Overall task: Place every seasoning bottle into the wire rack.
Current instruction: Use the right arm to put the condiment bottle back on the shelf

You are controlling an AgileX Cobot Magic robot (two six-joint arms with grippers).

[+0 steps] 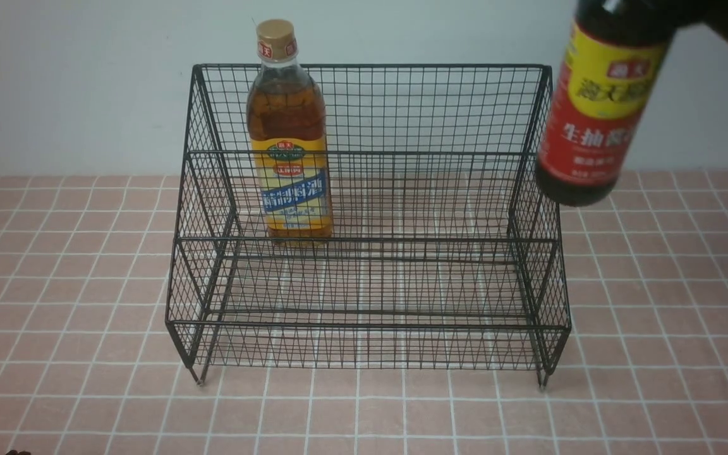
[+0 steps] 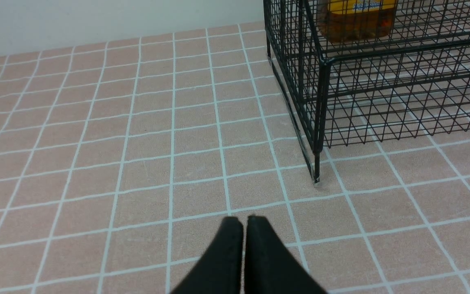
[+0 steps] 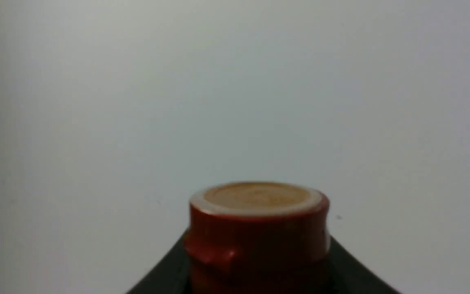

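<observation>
The black wire rack (image 1: 370, 239) stands mid-table; its near corner shows in the left wrist view (image 2: 320, 102). The amber bottle (image 1: 288, 139) with the gold cap stands upright on the rack's upper tier, at its left; its base shows in the left wrist view (image 2: 357, 24). The dark bottle (image 1: 598, 107) with the yellow-red label hangs tilted in the air just outside the rack's upper right corner. My right gripper (image 3: 259, 269) is shut on its neck (image 3: 257, 237). My left gripper (image 2: 243, 222) is shut and empty, low over the tiles, off the rack's front left leg.
Pink tiled tabletop (image 1: 86, 316) with white grout lines lies all round the rack. A pale wall (image 1: 86, 76) stands close behind the rack.
</observation>
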